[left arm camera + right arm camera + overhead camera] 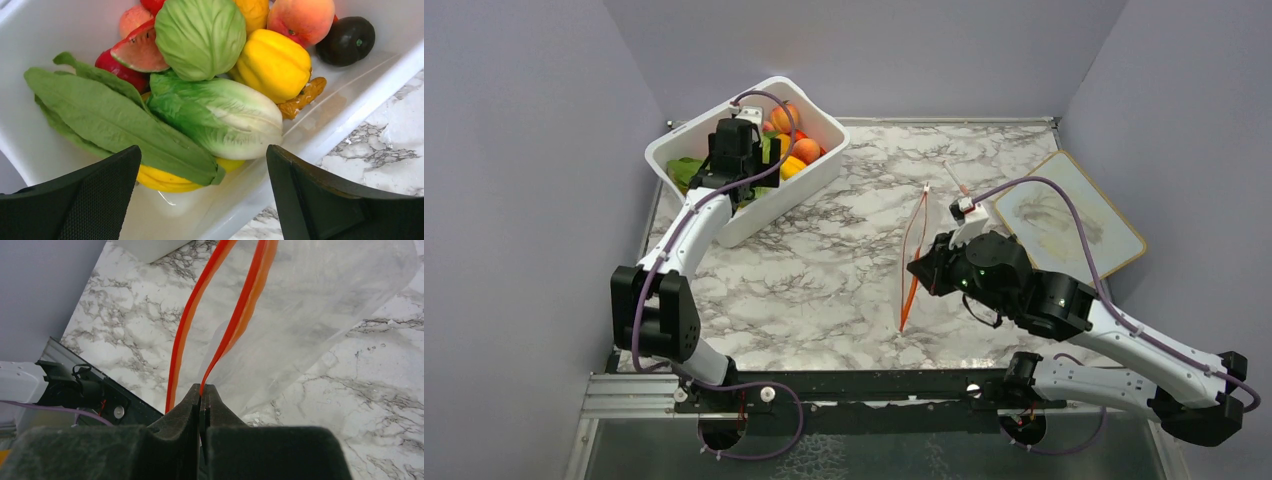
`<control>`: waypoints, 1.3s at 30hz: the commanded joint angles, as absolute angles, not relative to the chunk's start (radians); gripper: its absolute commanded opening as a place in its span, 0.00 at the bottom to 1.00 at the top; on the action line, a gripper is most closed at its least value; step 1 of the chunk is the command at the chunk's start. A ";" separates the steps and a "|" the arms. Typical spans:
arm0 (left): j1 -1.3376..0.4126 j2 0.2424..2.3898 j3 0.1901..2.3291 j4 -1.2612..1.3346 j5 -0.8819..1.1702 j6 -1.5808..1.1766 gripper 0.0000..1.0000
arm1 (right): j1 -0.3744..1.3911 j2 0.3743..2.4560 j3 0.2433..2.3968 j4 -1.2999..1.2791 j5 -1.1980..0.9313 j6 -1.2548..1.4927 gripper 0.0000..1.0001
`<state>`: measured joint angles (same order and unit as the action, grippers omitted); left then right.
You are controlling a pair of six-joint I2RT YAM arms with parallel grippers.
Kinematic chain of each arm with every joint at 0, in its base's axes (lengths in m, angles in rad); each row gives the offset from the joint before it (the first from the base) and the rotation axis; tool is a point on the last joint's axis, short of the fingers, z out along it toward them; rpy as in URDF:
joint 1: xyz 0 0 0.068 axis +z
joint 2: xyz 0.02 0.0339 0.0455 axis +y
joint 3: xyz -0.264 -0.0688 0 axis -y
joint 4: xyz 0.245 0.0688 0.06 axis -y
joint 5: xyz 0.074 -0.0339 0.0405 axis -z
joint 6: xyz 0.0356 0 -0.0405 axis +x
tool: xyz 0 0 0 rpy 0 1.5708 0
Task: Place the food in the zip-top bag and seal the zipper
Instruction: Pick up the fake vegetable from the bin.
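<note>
The food lies in a white tub (816, 170) at the back left. In the left wrist view I see a round green cabbage (200, 35), a long green leafy bunch (110, 117), a pale lettuce head (225, 117), a yellow pepper (272, 65), a peach (300, 17) and a watermelon slice (140, 50). My left gripper (742, 150) is open and empty above the tub's near side (202, 200). My right gripper (921, 270) is shut on one orange-red zipper (235, 325) strip of the clear zip-top bag (320, 305), holding it upright with its mouth parted (914, 250).
A flat board (1069, 210) with a tan rim lies at the back right. A dark round fruit (345, 40) sits at the tub's far end. Purple walls close in left, right and back. A metal rail (824, 385) runs along the near edge.
</note>
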<state>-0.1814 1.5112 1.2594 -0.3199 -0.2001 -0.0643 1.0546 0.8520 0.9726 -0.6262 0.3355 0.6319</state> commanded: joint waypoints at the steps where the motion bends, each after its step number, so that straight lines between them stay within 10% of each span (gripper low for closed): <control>1: -0.162 1.575 1.347 -0.232 -0.160 -0.002 0.99 | 1.056 0.872 1.015 -0.647 0.340 0.645 0.01; 39: -0.131 2.114 1.776 -0.270 -0.281 0.046 0.99 | 1.056 0.899 1.065 -0.646 0.337 0.602 0.01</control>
